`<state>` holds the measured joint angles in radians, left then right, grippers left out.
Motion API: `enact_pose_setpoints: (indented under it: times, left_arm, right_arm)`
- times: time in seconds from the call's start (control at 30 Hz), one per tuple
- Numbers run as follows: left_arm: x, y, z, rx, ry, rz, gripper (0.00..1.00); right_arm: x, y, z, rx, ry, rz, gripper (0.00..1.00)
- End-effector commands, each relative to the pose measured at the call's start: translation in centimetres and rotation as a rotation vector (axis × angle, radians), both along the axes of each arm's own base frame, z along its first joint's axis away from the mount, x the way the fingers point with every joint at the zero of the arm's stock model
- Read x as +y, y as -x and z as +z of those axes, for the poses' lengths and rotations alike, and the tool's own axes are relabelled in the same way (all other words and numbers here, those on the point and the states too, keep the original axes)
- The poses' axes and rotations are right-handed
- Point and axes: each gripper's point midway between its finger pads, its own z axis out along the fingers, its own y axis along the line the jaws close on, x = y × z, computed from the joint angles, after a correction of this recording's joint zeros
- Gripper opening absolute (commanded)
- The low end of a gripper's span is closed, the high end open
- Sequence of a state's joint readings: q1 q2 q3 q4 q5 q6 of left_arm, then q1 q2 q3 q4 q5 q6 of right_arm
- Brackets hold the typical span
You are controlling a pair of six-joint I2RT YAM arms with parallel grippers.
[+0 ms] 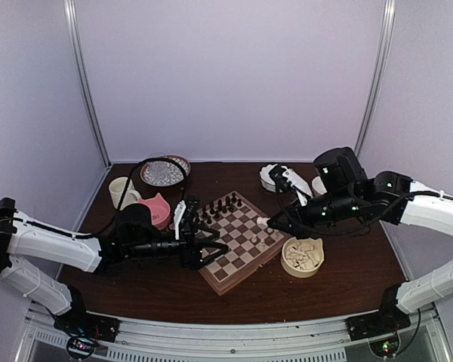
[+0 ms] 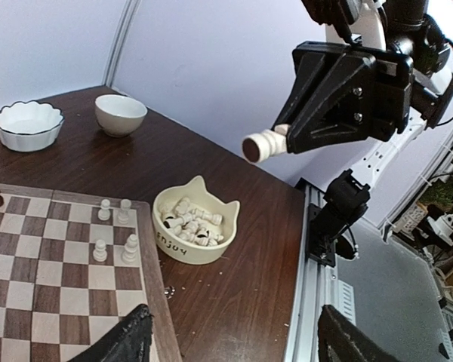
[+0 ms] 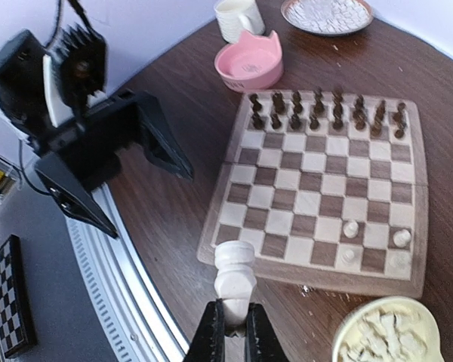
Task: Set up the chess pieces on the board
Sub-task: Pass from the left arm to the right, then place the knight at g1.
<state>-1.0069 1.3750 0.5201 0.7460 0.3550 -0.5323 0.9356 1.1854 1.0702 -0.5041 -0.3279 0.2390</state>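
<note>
placing step: the right gripper (image 3: 234, 320) is pinched tight on one cream-white chess piece (image 3: 235, 275), above the board's (image 3: 287, 200) near edge. next it likely needs tipping upright onto a free square by the four white pieces (image 3: 350, 227) standing on the board's side nearest the cat-shaped bowl (image 2: 177, 249). the left gripper (image 1: 217, 255) hangs wide apart and empty over the board's opposite corner. dark wood table (image 1: 347, 279), pale walls (image 1: 234, 75).

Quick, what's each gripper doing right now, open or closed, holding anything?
Left gripper: open, empty.
Right gripper: closed on a cream-white chess piece.
</note>
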Motion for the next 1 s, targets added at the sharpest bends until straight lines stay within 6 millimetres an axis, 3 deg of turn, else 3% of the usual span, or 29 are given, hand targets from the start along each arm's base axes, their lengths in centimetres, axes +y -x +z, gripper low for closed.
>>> enact_pose_setpoints:
  times: [0.0, 0.17, 0.33, 0.97]
  left_arm:
    - [0.8, -1.2, -0.1, -0.056, -0.095, 0.069, 0.75]
    - [1.1, -1.4, -0.5, -0.073, -0.145, 0.080, 0.75]
    - [1.2, -1.6, -1.0, -0.076, -0.193, 0.089, 0.75]
    - [1.2, -2.0, -1.2, -0.056, -0.199, 0.109, 0.73]
  right_arm:
    - [-4.4, -0.6, -3.5, 0.082, 0.291, -0.129, 0.02]
    - [-5.8, -2.2, -4.5, 0.097, 0.436, -0.195, 0.00]
    - [-6.8, -4.3, -6.8, 0.139, 0.604, -0.245, 0.00]
    - [-4.8, -9.5, -13.2, 0.304, 0.840, -0.200, 0.00]
